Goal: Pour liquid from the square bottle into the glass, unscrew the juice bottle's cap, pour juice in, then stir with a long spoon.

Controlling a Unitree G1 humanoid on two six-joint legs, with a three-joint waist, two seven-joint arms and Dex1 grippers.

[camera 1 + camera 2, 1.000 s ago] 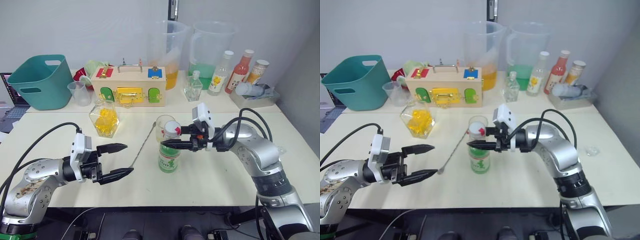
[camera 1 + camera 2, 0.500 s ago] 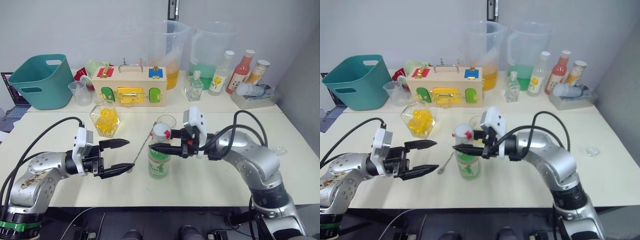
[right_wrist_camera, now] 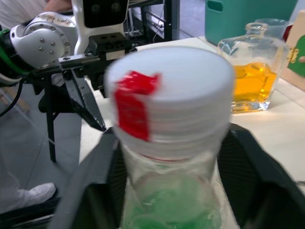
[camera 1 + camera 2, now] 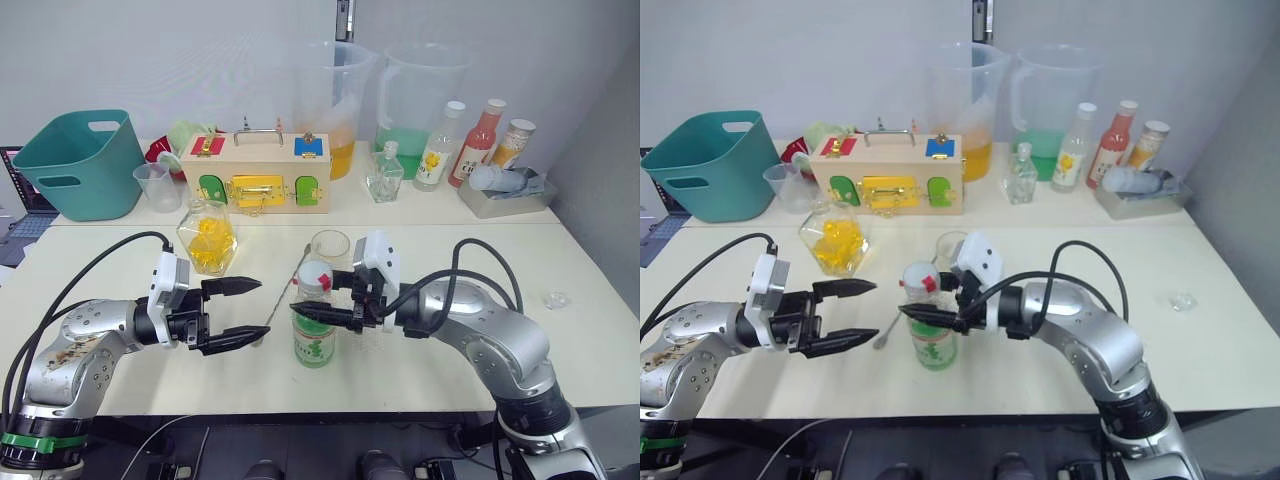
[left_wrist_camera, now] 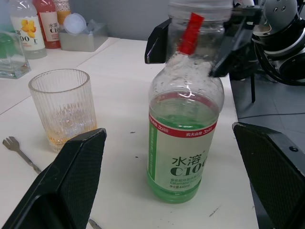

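Observation:
The juice bottle (image 4: 314, 338) stands upright on the table, green liquid low inside, its white cap (image 4: 316, 277) on and marked with a red tab. My right gripper (image 4: 308, 309) is opening around the juice bottle's neck just under the cap. My left gripper (image 4: 260, 308) is open a short way to the bottle's left, fingers pointing at it, nothing between them. The glass (image 4: 330, 250) stands just behind the bottle with a little pale liquid (image 5: 64, 133) at its bottom. The long spoon (image 4: 287, 288) lies flat on the table between my grippers. The square bottle (image 4: 210, 238) of yellow liquid stands behind my left gripper.
A teal basket (image 4: 80, 160), a small measuring cup (image 4: 155, 185) and a wooden latch box (image 4: 257, 178) line the back. Two big pitchers (image 4: 335, 100) (image 4: 420, 95), a small clear bottle (image 4: 385, 175), several drink bottles (image 4: 480, 140) and a grey tray (image 4: 510, 195) stand at the back right.
My right gripper has carried the juice bottle leftward and nearer, from in front of the glass toward my left gripper. My left gripper edged slightly right and stayed open.

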